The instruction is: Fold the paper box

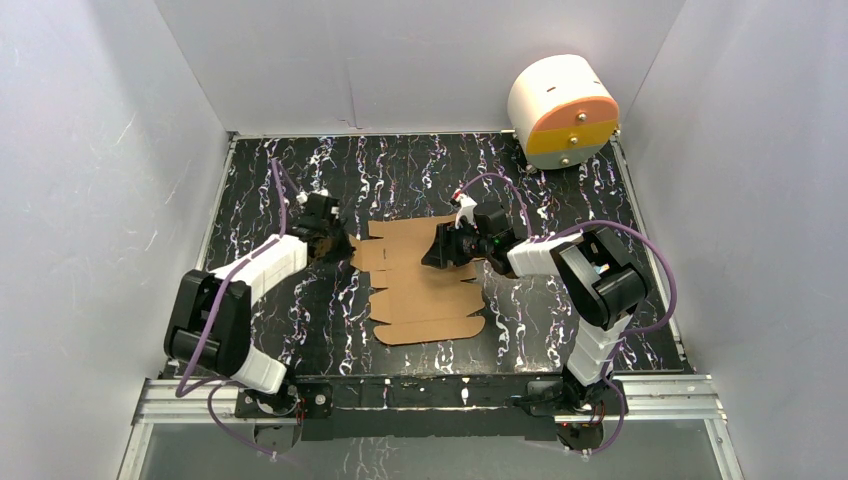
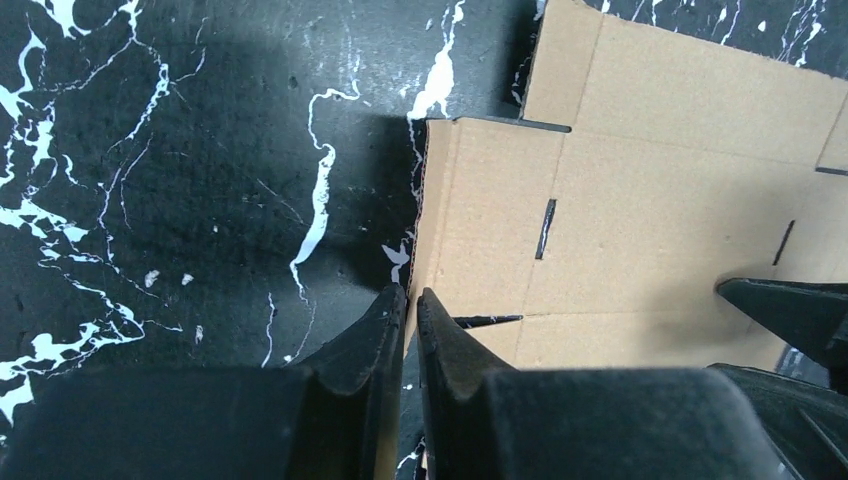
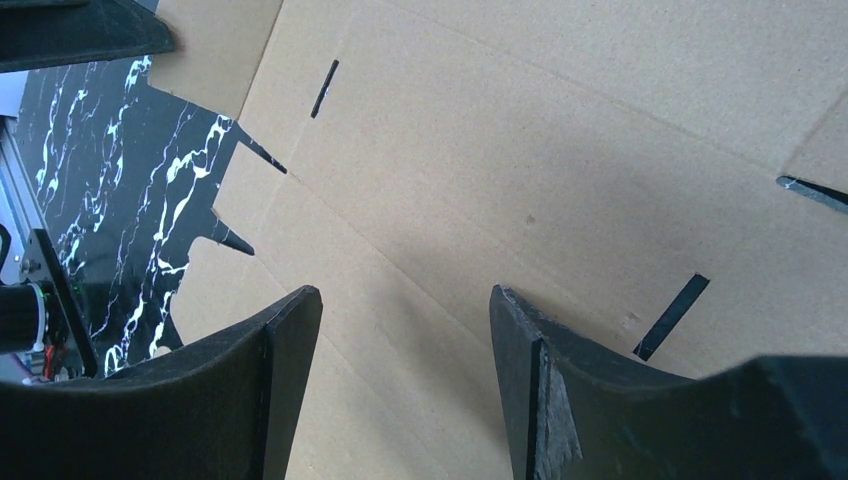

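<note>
The paper box (image 1: 425,285) is a flat brown die-cut cardboard sheet with flaps and slots, lying in the middle of the black marbled table. My left gripper (image 1: 335,240) is at the sheet's left edge. In the left wrist view its fingers (image 2: 412,295) are closed to a thin gap on the edge of a left flap (image 2: 490,220). My right gripper (image 1: 447,248) is over the sheet's upper right part. In the right wrist view it (image 3: 405,295) is open, with both fingers down at the bare cardboard (image 3: 520,150) and nothing between them.
A white cylinder with an orange-and-yellow face (image 1: 562,110) stands at the back right corner. Grey walls close in the table on the left, back and right. A metal rail (image 1: 430,395) runs along the near edge by the arm bases.
</note>
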You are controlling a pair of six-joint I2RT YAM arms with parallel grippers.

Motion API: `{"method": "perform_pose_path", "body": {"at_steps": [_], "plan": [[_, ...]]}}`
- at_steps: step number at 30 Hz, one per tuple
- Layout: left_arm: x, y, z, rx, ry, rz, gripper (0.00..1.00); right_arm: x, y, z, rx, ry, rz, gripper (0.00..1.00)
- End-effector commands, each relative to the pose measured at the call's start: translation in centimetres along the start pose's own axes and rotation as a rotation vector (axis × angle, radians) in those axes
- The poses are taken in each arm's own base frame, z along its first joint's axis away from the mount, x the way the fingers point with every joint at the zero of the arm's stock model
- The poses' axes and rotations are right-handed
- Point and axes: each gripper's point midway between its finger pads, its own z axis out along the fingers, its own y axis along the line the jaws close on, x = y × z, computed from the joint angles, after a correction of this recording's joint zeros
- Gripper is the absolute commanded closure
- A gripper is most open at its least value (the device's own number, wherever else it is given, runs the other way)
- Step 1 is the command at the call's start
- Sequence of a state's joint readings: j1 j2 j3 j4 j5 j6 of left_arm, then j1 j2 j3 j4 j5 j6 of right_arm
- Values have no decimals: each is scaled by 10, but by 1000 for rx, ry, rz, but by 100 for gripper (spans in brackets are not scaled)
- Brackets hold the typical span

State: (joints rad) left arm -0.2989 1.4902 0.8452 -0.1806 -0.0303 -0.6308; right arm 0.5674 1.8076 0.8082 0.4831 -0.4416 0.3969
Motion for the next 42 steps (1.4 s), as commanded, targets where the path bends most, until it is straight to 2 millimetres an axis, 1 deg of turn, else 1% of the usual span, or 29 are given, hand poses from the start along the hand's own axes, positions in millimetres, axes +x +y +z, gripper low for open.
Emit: {"method": "perform_pose_path", "body": {"at_steps": [1,9,16,20,24,28,32,35,38,42], "plan": [[-8,9,-7,-145,-39,91,92,-4,1,4,-4,-24,-24,29],[-9,-3,-7,-261,-76,221,95,-2,-1,7,3,-21,-19,29],[-9,-25,-6,-318,-95,321,97,1,-1,11,0,-17,-7,29],[-8,-41,-10,-327,-117,375,99,3,-1,12,3,-14,-7,30],[-9,-44,-11,-353,-118,397,100,3,-1,12,4,-14,-4,30],[-11,-55,-16,-350,-145,417,100,3,-2,12,6,-17,-3,30],[-9,-58,-11,-361,-135,430,100,4,0,13,-3,-15,4,30],[-5,-64,-8,-359,-130,447,100,4,-1,13,0,-17,2,30],[-4,-71,-8,-359,-139,463,100,4,-1,14,1,-16,3,30],[-5,-74,-8,-373,-143,476,100,4,0,13,1,-21,2,30]]}}
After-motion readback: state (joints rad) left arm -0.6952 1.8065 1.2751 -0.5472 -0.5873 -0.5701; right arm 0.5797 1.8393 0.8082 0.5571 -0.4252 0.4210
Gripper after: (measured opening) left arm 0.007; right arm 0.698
